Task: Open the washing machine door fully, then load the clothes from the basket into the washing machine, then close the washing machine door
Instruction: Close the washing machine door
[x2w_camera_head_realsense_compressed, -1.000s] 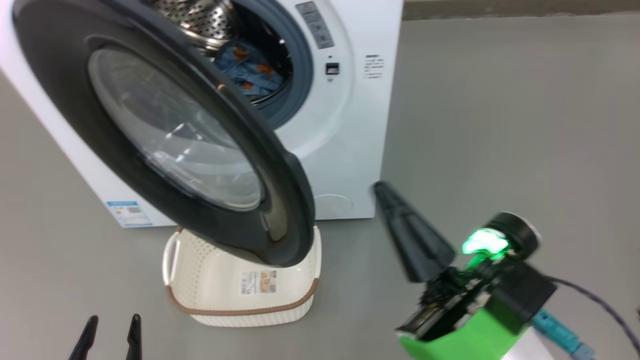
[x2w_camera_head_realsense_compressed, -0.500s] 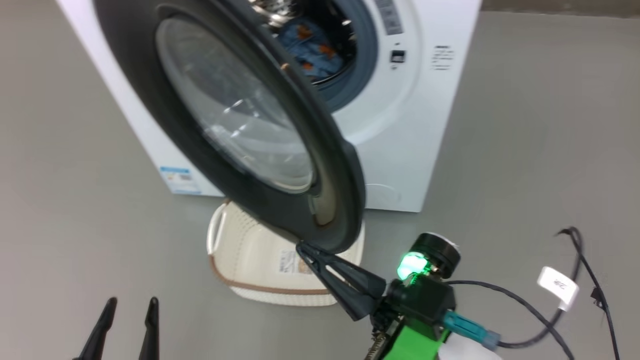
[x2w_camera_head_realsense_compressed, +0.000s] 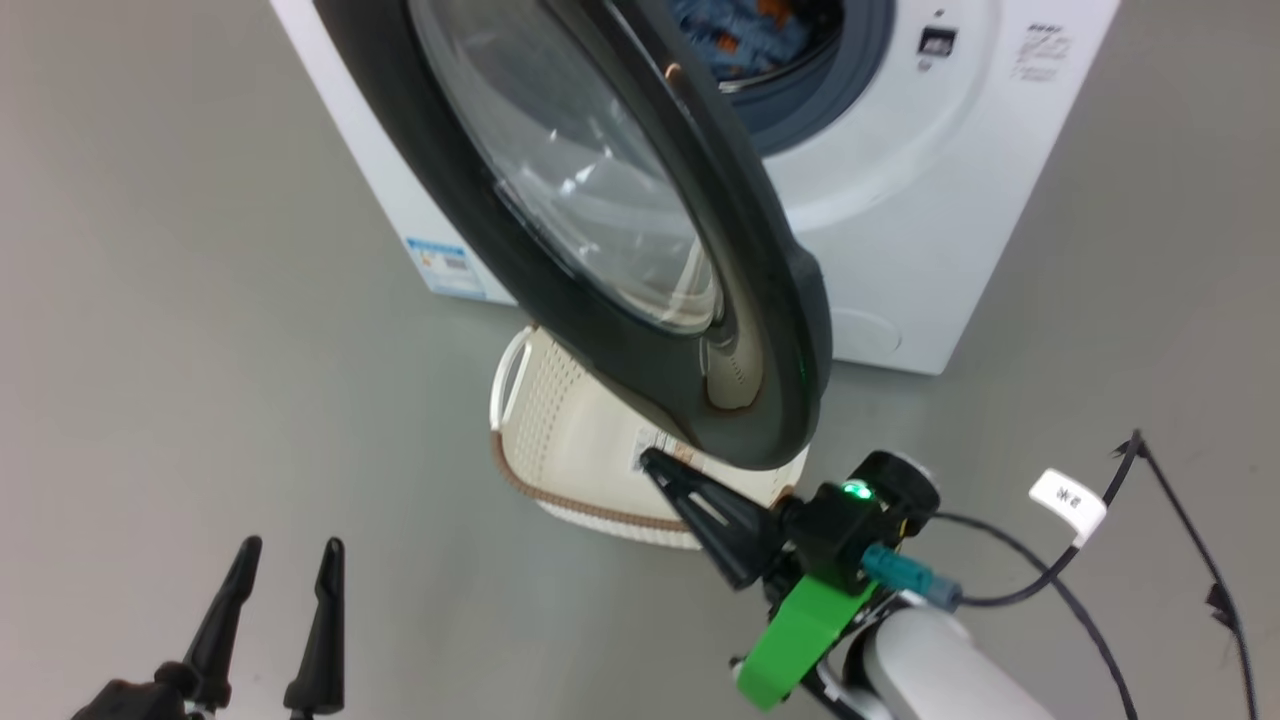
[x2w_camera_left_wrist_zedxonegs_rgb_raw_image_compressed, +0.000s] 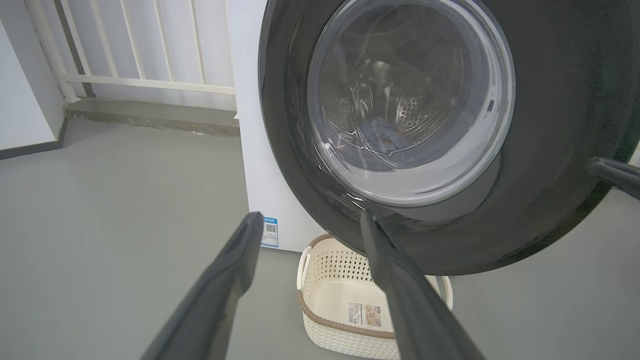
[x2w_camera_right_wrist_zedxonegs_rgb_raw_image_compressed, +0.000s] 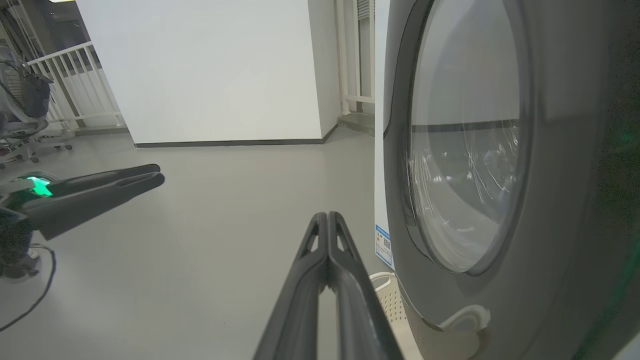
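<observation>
The washing machine door (x2w_camera_head_realsense_compressed: 600, 200), a black rim around clear glass, stands open at upper centre. The clothes (x2w_camera_head_realsense_compressed: 745, 20) lie inside the washing machine (x2w_camera_head_realsense_compressed: 900, 200) at the top edge, and the basket (x2w_camera_head_realsense_compressed: 560, 440) below looks empty, so I judge that closing is in hand. The right end effector (x2w_camera_head_realsense_compressed: 655, 462), pressed together, is just under the door's rim and should push it shut. The left end effector (x2w_camera_head_realsense_compressed: 290, 548) is spread at lower left.

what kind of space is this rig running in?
Likely an indoor lab or test hall, not a home laundry: the washing machine stands free on a bare grey floor, with a white railing beyond and loose cables nearby.
</observation>
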